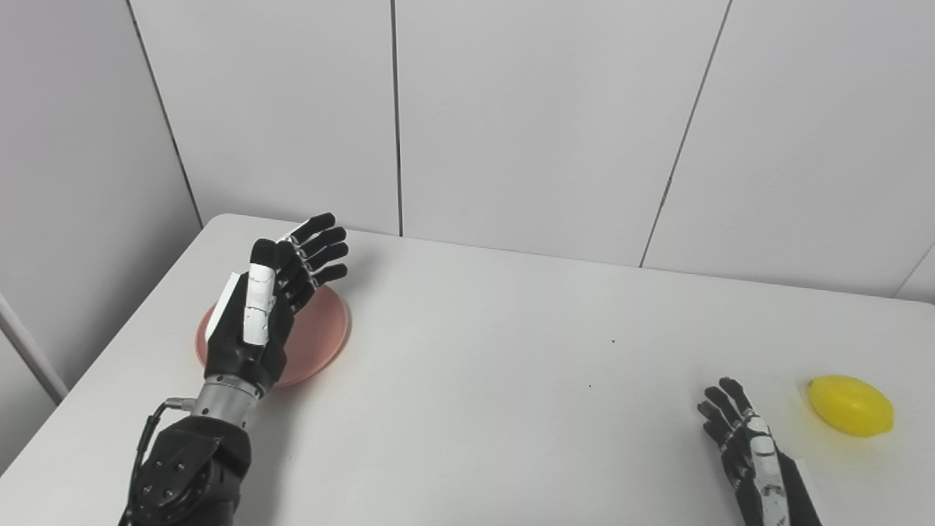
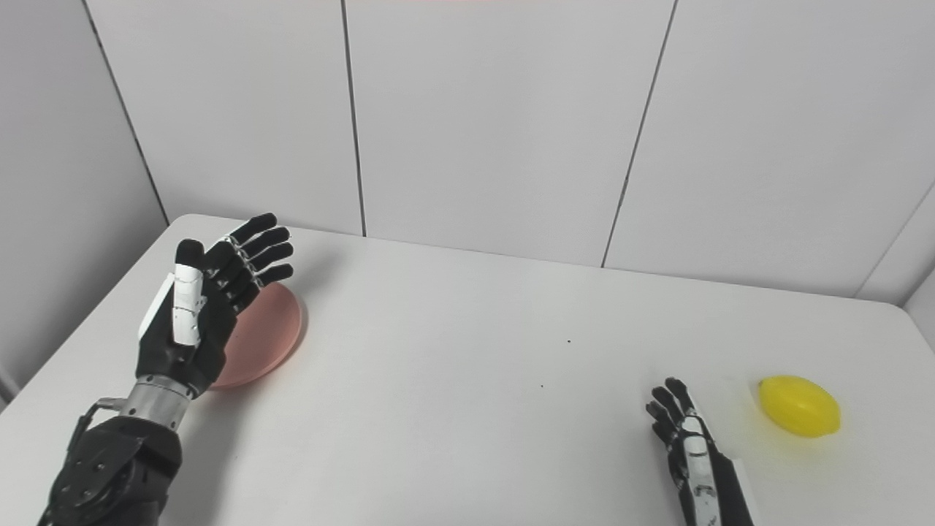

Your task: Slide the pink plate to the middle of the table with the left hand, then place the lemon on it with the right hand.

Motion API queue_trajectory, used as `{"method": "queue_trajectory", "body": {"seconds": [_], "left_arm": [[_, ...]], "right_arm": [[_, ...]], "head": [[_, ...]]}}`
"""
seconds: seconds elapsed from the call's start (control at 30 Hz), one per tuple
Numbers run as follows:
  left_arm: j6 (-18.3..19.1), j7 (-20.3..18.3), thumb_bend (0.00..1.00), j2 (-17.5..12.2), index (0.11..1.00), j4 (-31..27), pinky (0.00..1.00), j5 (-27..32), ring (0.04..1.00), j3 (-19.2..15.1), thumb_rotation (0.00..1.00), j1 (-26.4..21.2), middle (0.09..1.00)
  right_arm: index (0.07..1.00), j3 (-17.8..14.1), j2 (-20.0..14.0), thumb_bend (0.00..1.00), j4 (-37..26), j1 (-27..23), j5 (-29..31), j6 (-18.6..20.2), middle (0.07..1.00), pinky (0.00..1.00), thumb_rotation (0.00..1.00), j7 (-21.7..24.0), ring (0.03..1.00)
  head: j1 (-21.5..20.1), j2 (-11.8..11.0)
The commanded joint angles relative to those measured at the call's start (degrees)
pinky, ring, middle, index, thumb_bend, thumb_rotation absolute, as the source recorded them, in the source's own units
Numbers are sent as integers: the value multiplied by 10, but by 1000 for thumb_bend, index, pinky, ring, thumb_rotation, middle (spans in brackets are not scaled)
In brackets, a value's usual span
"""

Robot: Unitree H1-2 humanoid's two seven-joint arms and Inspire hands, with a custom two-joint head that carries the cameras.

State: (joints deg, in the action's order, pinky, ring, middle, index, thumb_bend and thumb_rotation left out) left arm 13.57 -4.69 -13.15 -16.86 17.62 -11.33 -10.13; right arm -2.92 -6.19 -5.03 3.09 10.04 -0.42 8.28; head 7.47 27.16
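The pink plate point(image 1: 321, 332) lies flat on the white table point(image 1: 497, 351) at the left side. My left hand point(image 1: 274, 292) is open, palm facing right, raised above the plate's left half and hiding part of it; I cannot tell whether it touches the plate. The plate also shows in the right eye view point(image 2: 266, 332), with the left hand point(image 2: 208, 296) over it. The yellow lemon point(image 1: 851, 405) lies on the table at the far right. My right hand point(image 1: 745, 446) is open and empty, low at the front right, a little left of the lemon and apart from it.
The table's back edge meets a white panelled wall point(image 1: 540, 124). The table's left edge point(image 1: 109, 351) runs close beside the plate. The rounded right corner shows in the right eye view point(image 2: 895, 307).
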Motion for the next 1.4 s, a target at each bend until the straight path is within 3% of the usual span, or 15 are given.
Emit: {"method": "queue_trajectory", "body": {"seconds": [0.0,0.2,0.4,0.53,0.67,0.93,1.2,1.37], "left_arm": [[-48,-24,1000,-30,760,33,840,13,834,-18,928,-27,812],[-134,-57,1000,-81,757,145,863,3,830,-44,942,-52,813],[-204,-106,1000,-114,738,258,860,23,833,-51,923,-79,807],[-217,-124,996,-126,780,290,836,36,830,-57,947,-97,797],[-204,-118,945,-134,805,290,842,40,825,-65,976,-113,815],[-212,-114,969,-143,779,344,800,41,809,-86,912,-148,799],[-238,-123,968,-152,788,421,850,44,815,-98,894,-166,814],[-273,-132,1000,-169,752,492,778,36,791,-99,880,-181,794]], "right_arm": [[928,6,4,526,23,15,6,-5,915,961,1000,8,911],[930,8,6,507,14,16,3,3,915,959,1000,3,910],[929,9,7,526,11,17,1,6,917,959,1000,1,909],[931,10,8,529,6,18,-4,12,915,952,1000,-3,907],[929,8,8,517,12,18,2,7,918,963,1000,1,912],[926,10,8,522,12,17,0,6,914,962,1000,0,910],[925,12,8,525,6,17,-3,15,917,963,1000,-3,911],[927,12,9,524,6,17,-1,18,921,974,1000,-2,919]], "head": [[1,1],[-1,4],[-5,5],[-3,6],[-4,5],[-6,7],[-6,8],[-7,7]]}}
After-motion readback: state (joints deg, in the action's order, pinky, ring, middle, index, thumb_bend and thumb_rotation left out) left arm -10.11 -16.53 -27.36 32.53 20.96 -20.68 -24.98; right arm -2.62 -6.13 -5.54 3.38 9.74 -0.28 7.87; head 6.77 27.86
